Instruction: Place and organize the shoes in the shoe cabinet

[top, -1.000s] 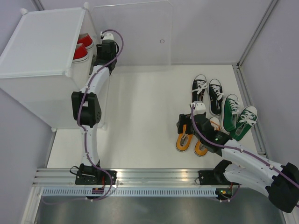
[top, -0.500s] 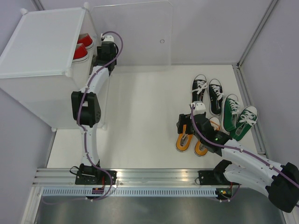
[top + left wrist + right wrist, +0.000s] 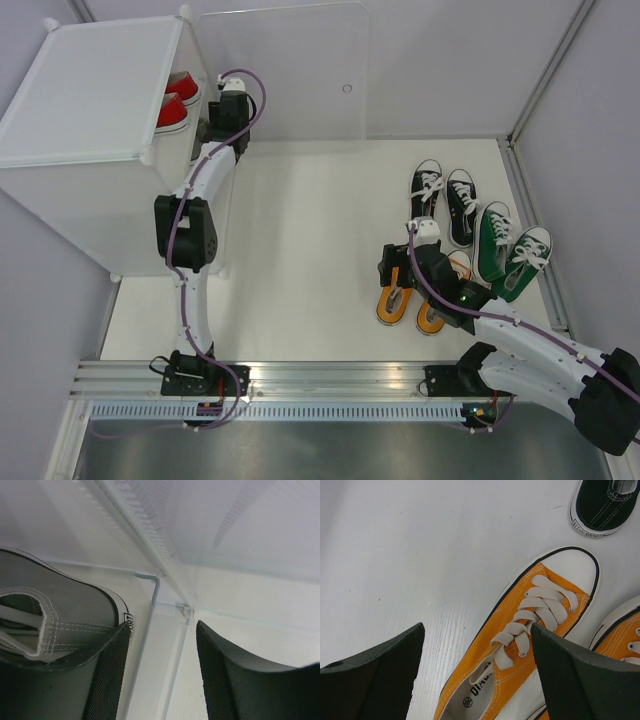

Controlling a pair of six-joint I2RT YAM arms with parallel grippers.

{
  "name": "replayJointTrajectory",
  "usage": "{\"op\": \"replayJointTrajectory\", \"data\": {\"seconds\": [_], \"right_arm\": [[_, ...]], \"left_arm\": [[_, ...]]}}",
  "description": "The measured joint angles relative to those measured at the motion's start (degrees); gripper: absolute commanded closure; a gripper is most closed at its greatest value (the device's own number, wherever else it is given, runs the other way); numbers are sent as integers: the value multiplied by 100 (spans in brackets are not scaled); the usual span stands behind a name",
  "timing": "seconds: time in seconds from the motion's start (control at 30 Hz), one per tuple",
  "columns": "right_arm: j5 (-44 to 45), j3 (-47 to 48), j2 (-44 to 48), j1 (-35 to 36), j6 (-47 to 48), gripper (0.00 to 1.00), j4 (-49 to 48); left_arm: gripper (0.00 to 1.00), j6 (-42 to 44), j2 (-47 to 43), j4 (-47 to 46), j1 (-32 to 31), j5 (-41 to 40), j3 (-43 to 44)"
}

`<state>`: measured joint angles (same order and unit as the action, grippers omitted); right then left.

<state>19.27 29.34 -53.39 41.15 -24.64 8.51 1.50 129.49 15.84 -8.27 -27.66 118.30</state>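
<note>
The shoe cabinet (image 3: 90,90) stands at the far left, with a pair of red shoes (image 3: 172,108) on an upper shelf. My left arm (image 3: 225,110) reaches into its open side. Inside, my left gripper (image 3: 162,627) is open and nothing is between its fingers. A grey shoe (image 3: 50,615) lies just outside its left finger (image 3: 107,680). My right gripper (image 3: 477,627) hangs open over an orange shoe (image 3: 520,645), its fingers either side of the laces. The second orange shoe (image 3: 620,630) lies beside it.
The cabinet's clear door panel (image 3: 290,70) stands open along the back wall. A black pair (image 3: 445,195) and a green pair (image 3: 510,250) lie on the white table (image 3: 300,250), the black behind the orange pair and the green to the right of the orange pair (image 3: 392,302). A metal rail (image 3: 330,380) runs along the near edge.
</note>
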Motion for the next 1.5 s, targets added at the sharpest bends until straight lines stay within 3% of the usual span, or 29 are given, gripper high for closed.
{"op": "replayJointTrajectory", "data": {"seconds": [0.43, 0.7, 0.97, 1.3, 1.5], "right_arm": [[0, 0, -26, 0, 0, 10, -17], [-2, 0, -37, 0, 0, 10, -37], [-4, 0, -37, 0, 0, 11, -35], [-44, 7, -208, 0, 0, 11, 15], [-107, 7, -160, 0, 0, 11, 15]], "left_arm": [[39, 59, 35, 85, 2, -927, 142], [32, 83, 24, 146, 22, -758, 122], [32, 72, -256, 205, -85, -511, -643], [37, -446, -1622, 365, -210, -531, -1840], [37, -557, -1825, 400, -225, -706, -2225]]}}
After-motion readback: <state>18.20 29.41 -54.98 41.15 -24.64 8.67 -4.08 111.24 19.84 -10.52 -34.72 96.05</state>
